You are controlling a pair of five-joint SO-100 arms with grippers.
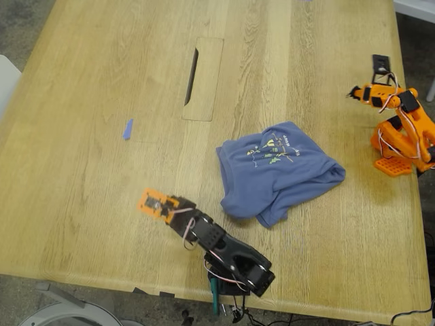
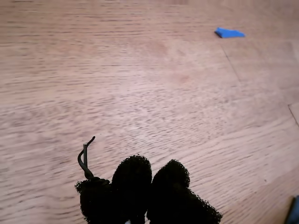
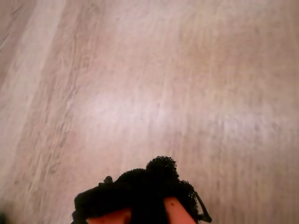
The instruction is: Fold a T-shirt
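slate-blue t-shirt point(image 1: 275, 170) lies bunched, roughly half folded, on the wooden worktop point(image 1: 81, 102), print up, right of centre in the exterior view. its long axis runs across that view, slightly tilted. my first gripper point(image 2: 150, 179), on the black arm at the exterior view's bottom, hovers over bare wood, fingers point(image 2: 133, 175) pressed together, holding nothing; a blue scrap point(image 2: 229, 33) lies ahead of it. the shirt sits off to the exterior view's right of it, close by. my second gripper point(image 3: 154, 186) also looks closed and empty, over bare wood. likely the orange arm at the exterior view's right edge, farther from the shirt. first is nearer.
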